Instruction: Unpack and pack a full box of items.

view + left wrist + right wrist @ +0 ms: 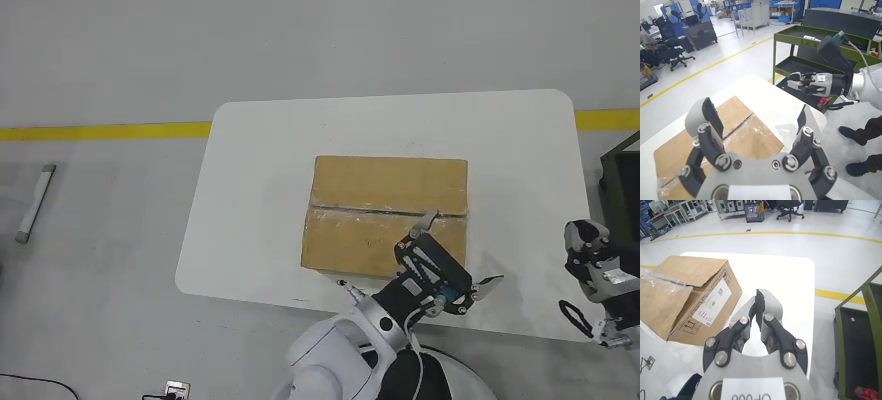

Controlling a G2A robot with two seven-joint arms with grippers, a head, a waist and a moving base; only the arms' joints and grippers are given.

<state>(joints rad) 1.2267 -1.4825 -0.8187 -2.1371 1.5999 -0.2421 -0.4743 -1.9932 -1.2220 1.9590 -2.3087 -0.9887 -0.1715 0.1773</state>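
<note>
Your left gripper hangs with its fingers spread wide and nothing between them, over the box's 4 o'clock corner in the top view. Your right gripper, fingers pressed together on nothing, sits out at 3 o'clock from it, by the table's edge. You have one cardboard box, at the middle of the one white table, flaps down. Its long axis and taped seam run 9 to 3 o'clock, with the labelled end facing 3. One green cart stands beyond the table at 3 o'clock.
</note>
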